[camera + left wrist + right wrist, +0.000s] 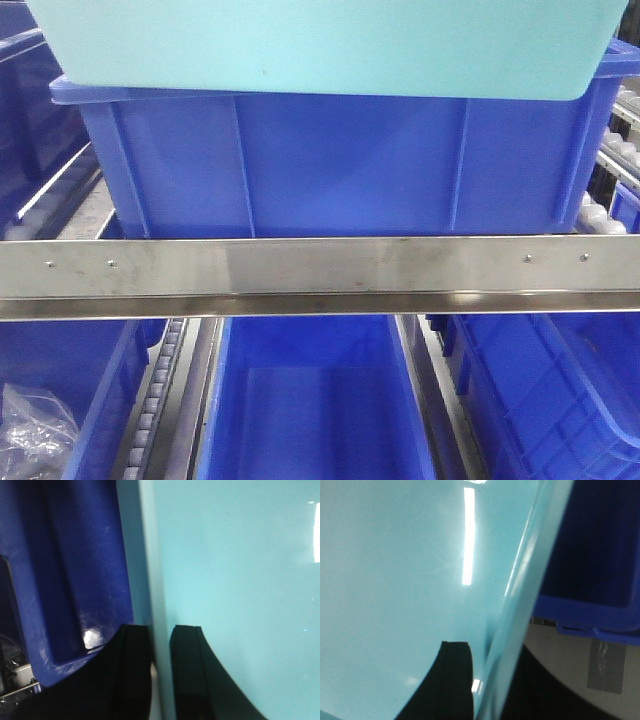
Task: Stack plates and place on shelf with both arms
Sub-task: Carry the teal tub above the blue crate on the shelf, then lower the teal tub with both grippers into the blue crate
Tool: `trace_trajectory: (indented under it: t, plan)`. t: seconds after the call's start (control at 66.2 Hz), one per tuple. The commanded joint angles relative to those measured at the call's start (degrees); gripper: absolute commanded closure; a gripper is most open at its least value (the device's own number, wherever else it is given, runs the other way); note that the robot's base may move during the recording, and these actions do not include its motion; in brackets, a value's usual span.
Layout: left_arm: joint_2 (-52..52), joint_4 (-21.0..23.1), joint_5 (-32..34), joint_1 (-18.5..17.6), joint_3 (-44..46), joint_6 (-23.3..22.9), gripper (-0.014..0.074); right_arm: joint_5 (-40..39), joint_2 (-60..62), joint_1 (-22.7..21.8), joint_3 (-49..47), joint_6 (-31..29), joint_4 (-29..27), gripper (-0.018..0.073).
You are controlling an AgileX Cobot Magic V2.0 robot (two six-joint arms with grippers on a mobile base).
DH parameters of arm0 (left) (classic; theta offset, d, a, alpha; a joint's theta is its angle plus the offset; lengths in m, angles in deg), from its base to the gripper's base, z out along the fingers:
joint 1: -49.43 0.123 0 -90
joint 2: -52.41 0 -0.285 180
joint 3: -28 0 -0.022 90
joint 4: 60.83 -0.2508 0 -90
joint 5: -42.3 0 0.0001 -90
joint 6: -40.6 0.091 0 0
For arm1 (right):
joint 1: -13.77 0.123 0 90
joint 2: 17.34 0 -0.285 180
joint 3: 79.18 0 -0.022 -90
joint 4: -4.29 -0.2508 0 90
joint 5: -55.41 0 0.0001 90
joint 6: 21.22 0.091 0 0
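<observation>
The shelf (320, 270) fills the front view. Its shiny screw-dotted front rail runs from left to right, with a tier above it and a tier below.

On the upper tier a large blue bin (300, 170) stands just behind the rail. More blue bins sit below, one of them open and centred (310, 400). A roller track (160, 390) runs near to far on its left.

The turquoise plate (300, 45) hangs across the top of the front view, above the upper bin's rim and nearly as wide as the bin. I cannot tell whether it touches the bin, or whether more than one plate is nested there.

The left gripper (161, 635) has its black fingers narrowed onto the plate's left rim, one on each face, with the bin wall just beside them. The right gripper (487, 652) pinches the opposite rim in the same way.

The step in hand looks like the two-arm carry to the shelf, with the plate held level at the upper tier. The bin takes up that spot, so the next move probably needs both arms to travel together at matched height. They would clear the bin's rim and find a resting place before either grip loosens. Uneven motion could twist the plate out of the pinch.
</observation>
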Motion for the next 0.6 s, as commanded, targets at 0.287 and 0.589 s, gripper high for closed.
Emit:
trace_trajectory:
  t: [0.287,0.589]
  plan:
    - [-2.66,7.57,7.91,-0.99,1.89,1.35,0.0509,-10.30,2.25,1.15,-2.46,-2.03,-8.10,0.0504]
    - [-1.14,7.44,12.42,-0.99,2.00,1.35,0.0509,-14.85,1.35,1.15,-2.46,-2.03,-8.46,0.0504]
